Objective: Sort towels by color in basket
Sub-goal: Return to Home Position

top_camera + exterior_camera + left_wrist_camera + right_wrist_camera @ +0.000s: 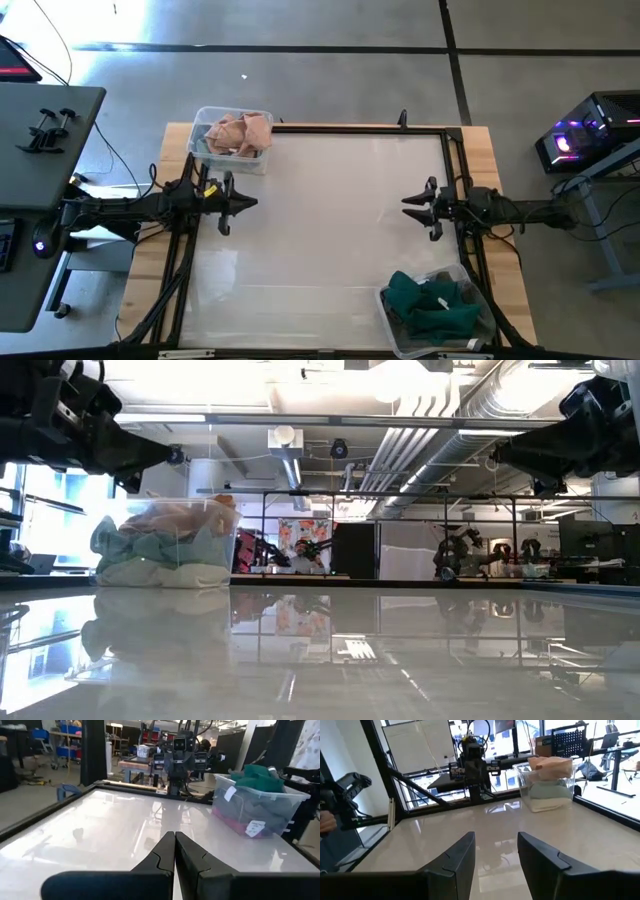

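Note:
Two clear plastic baskets stand on the white table. The far-left one [232, 140] holds light towels, a peach one [243, 131] on top, pale mint and white below [165, 550]. The near-right one [437, 310] holds dark towels, a dark teal one [430, 302] on top, with grey and magenta showing through its wall [250, 815]. My left gripper [252, 203] hovers at the table's left side, level and shut, holding nothing. My right gripper [407, 207] hovers at the right side, level and open, with nothing between its fingers [495, 850].
A black metal frame [360, 129] runs round the table's edges. The middle of the white tabletop [330, 220] lies bare between the two grippers. Desks and equipment stand beyond the table on both sides.

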Action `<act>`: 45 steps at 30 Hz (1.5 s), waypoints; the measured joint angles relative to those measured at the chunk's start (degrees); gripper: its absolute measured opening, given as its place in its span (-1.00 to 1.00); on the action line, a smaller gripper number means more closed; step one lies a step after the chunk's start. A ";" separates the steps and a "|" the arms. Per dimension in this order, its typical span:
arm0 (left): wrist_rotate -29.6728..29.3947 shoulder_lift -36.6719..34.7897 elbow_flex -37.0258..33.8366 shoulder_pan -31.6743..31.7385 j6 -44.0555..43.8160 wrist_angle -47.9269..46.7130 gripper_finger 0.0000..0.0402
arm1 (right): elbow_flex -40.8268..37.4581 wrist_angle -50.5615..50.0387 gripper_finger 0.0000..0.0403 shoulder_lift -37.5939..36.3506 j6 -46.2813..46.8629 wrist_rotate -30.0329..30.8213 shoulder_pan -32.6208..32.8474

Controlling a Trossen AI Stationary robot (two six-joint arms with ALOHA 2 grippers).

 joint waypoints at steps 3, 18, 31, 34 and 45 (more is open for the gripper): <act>1.98 0.00 0.00 0.00 -0.85 -0.20 -1.00 | 0.81 -2.27 -0.28 0.00 -0.13 -0.02 0.00; -3.02 -12.03 0.09 -0.13 0.50 -9.54 -1.00 | 3.14 -9.67 -0.28 0.00 4.24 0.06 0.04; -8.52 -10.81 0.15 -0.13 3.21 -8.64 -1.00 | 3.20 -9.14 -0.28 2.16 3.34 4.91 0.04; -8.33 -9.94 0.13 -0.13 3.58 -8.66 -1.00 | 3.20 -9.13 -0.35 2.56 2.52 4.90 0.04; -5.48 -9.27 0.13 -0.13 6.65 -8.80 -1.00 | 3.20 -8.26 -0.95 2.34 -3.06 3.75 0.04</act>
